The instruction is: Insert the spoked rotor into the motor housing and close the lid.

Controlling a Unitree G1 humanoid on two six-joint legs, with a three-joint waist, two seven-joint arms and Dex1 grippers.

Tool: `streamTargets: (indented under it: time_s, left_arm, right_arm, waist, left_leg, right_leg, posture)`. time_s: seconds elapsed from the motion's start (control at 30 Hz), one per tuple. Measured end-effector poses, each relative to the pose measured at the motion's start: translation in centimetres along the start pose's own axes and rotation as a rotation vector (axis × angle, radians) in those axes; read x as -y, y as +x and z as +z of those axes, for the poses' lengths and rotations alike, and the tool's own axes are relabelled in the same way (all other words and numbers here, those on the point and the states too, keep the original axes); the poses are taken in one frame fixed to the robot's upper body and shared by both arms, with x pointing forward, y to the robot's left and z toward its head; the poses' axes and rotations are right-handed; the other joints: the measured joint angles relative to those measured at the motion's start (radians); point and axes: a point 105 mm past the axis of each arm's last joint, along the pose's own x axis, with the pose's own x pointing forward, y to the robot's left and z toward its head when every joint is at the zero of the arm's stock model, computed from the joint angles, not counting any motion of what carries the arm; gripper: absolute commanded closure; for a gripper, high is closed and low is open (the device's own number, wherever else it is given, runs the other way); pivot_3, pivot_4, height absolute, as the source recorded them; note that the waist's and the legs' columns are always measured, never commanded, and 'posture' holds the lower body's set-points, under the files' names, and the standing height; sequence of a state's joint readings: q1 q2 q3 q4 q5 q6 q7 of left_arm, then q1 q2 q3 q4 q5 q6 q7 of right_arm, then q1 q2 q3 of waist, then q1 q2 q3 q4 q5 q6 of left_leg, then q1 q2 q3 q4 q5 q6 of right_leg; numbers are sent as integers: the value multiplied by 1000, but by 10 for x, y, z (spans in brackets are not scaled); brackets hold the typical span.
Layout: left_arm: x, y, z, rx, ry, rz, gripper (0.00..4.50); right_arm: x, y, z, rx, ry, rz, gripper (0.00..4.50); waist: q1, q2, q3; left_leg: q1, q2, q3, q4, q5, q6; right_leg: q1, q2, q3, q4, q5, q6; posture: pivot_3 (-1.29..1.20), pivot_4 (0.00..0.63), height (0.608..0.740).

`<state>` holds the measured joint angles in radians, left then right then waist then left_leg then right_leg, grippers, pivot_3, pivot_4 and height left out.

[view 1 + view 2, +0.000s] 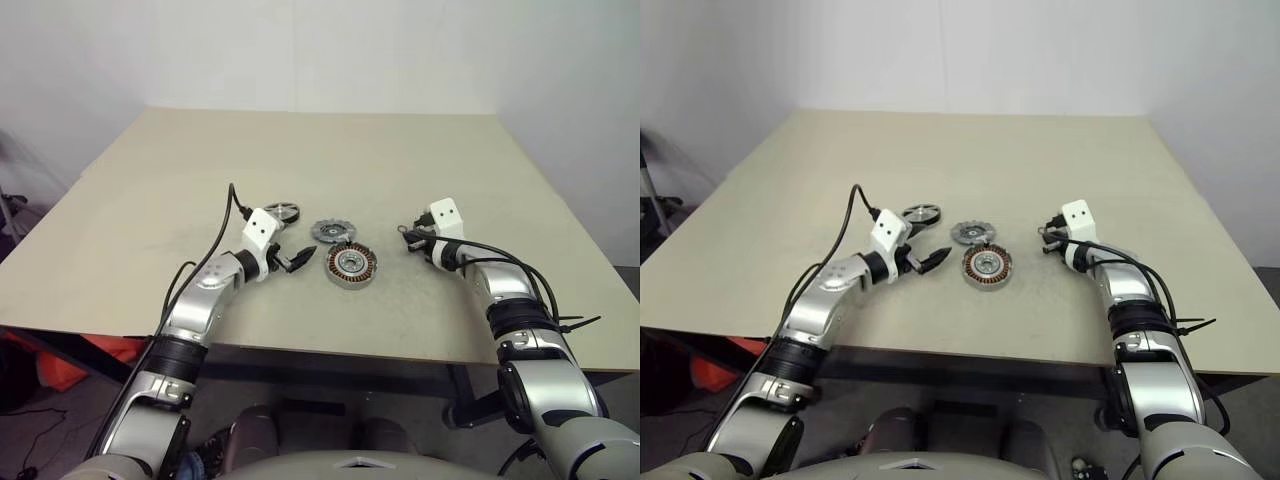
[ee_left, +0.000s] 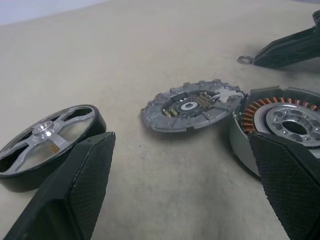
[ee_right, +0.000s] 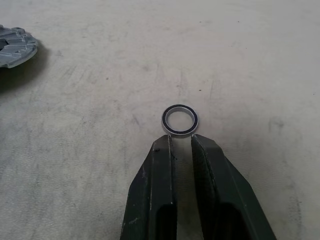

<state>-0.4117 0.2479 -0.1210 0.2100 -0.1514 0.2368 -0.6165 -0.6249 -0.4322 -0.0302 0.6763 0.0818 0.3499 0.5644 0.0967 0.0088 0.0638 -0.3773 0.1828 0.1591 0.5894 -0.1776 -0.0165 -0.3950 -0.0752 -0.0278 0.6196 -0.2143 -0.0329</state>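
The spoked rotor (image 1: 282,211), a black rim with silver spokes, lies flat on the table. Right of it is the grey toothed lid (image 1: 332,231), lying flat beside the motor housing (image 1: 350,265) with its copper windings showing. My left gripper (image 1: 297,259) is open, low over the table between rotor and housing, with nothing between its fingers (image 2: 82,185). My right gripper (image 3: 181,139) is closed to a narrow slit. Its tips touch the near rim of a small dark ring (image 3: 180,106) lying on the table, right of the housing.
The beige table (image 1: 300,150) stretches far behind the parts. Its front edge runs just below both forearms. A black cable loops up from the left wrist (image 1: 232,200).
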Motion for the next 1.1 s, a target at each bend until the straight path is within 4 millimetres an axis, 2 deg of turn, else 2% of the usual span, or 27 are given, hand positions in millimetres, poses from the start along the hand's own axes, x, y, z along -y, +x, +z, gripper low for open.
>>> streamTargets:
  time_s: [0.07, 0.1, 0.17, 0.27, 1.1]
  left_arm:
    - [0, 0, -1, -3, -2, 1, 0]
    - [0, 0, -2, -5, -4, 1, 0]
    - [-1, 0, -2, -6, -5, 1, 0]
    - [-1, 0, -1, -1, -1, 1, 0]
    - [-2, -2, -3, -9, 5, 7, 0]
  right_arm:
    - [0, 0, 0, -1, 1, 2, 3942]
    - [0, 0, 1, -1, 5, 6, 3766]
    - [-3, 0, 2, 2, 10, 26, 3321]
    - [-7, 0, 3, 2, 9, 58, 2399]
    - [-13, 22, 10, 15, -5, 51, 2399]
  waist:
    - [0, 0, 0]
    - [0, 0, 0]
    - [0, 0, 0]
    - [0, 0, 0]
    - [-19, 0, 0]
  left_leg:
    - [0, 0, 0, 0, 0, 0]
    - [0, 0, 0, 0, 0, 0]
    - [0, 0, 0, 0, 0, 0]
    - [0, 0, 0, 0, 0, 0]
    - [4, 5, 7, 0, 0, 0]
  right_leg:
    - [0, 0, 0, 0, 0, 0]
    - [0, 0, 0, 0, 0, 0]
    - [0, 0, 0, 0, 0, 0]
    - [0, 0, 0, 0, 0, 0]
    - [0, 0, 1, 0, 0, 0]
  posture:
    - [0, 0, 740]
    - [0, 0, 740]
    - [0, 0, 740]
    - [0, 0, 740]
    - [0, 0, 740]
